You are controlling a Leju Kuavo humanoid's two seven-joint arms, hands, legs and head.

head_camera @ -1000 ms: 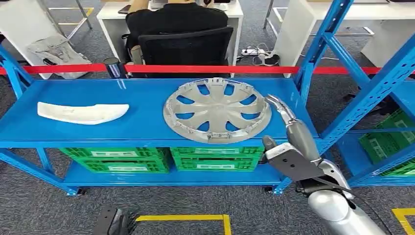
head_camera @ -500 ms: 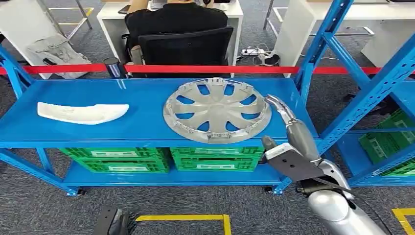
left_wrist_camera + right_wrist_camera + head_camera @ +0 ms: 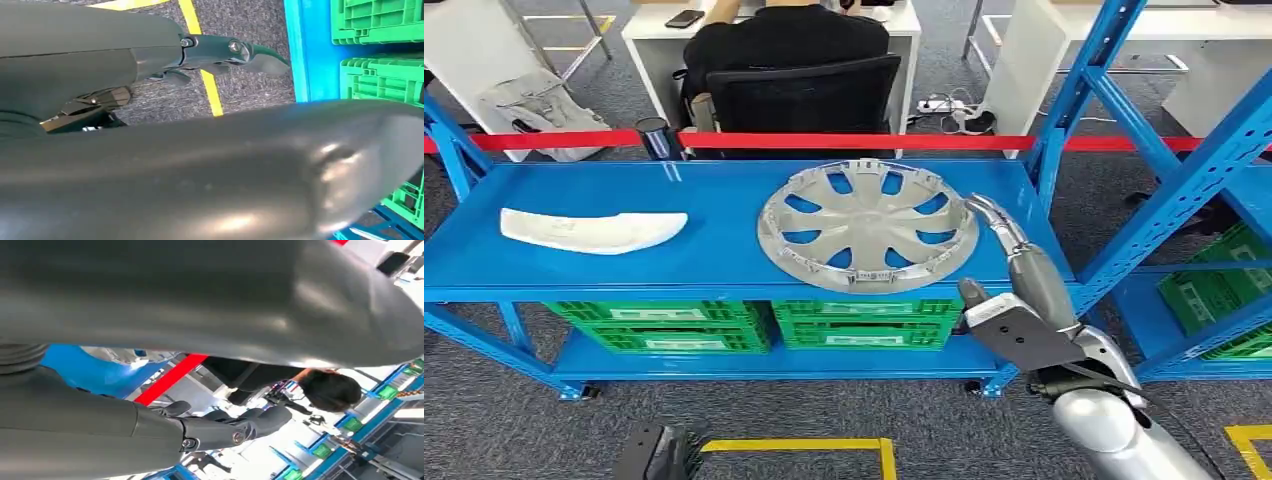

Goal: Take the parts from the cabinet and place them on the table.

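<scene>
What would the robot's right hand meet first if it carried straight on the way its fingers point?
Probably the right rim of the silver hubcap: the right hand points up along it, though depth is unclear.

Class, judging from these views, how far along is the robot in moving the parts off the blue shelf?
Done: nothing looks moved yet. The silver wheel cover and the white curved part both lie on the blue shelf. In hand: the right hand reaches beside the cover's rim, open, holding nothing. Left: lifting both parts and placing them.

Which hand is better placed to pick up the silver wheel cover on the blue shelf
Right, probably. The right hand is raised beside the wheel cover with its fingers at the rim. The left hand hangs low over the floor.
</scene>
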